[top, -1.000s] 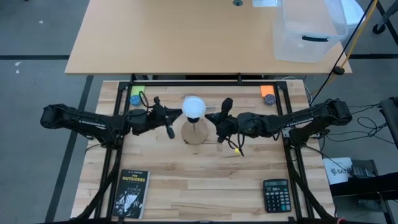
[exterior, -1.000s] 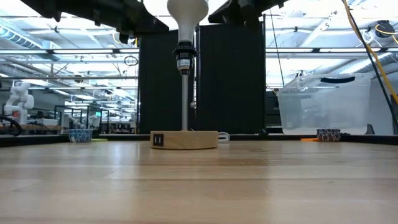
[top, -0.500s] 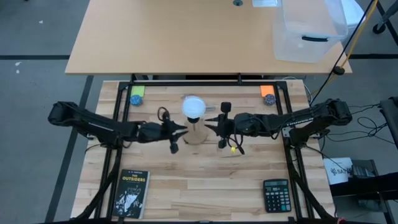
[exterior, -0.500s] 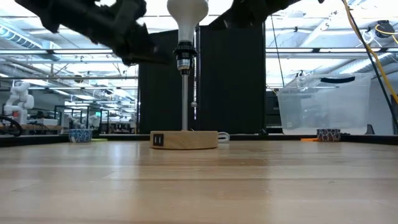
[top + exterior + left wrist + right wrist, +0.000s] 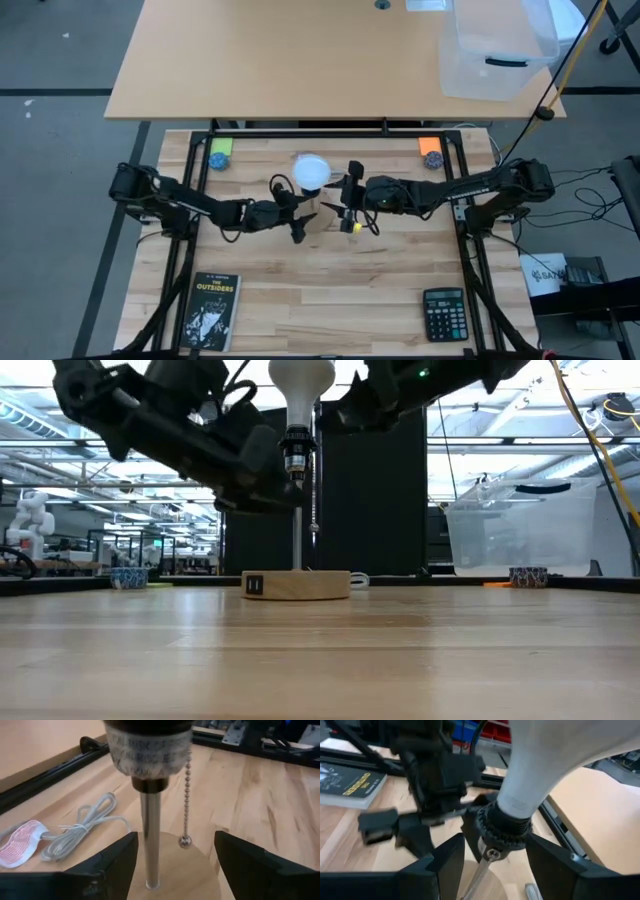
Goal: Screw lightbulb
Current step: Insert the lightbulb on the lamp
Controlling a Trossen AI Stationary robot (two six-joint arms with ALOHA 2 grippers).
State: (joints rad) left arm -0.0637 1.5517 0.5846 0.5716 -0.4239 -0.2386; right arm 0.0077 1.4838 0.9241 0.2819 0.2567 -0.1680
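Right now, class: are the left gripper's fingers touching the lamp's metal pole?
Apart. The left wrist view shows the pole standing in the open space between the two fingers, with bare wood visible on both sides.
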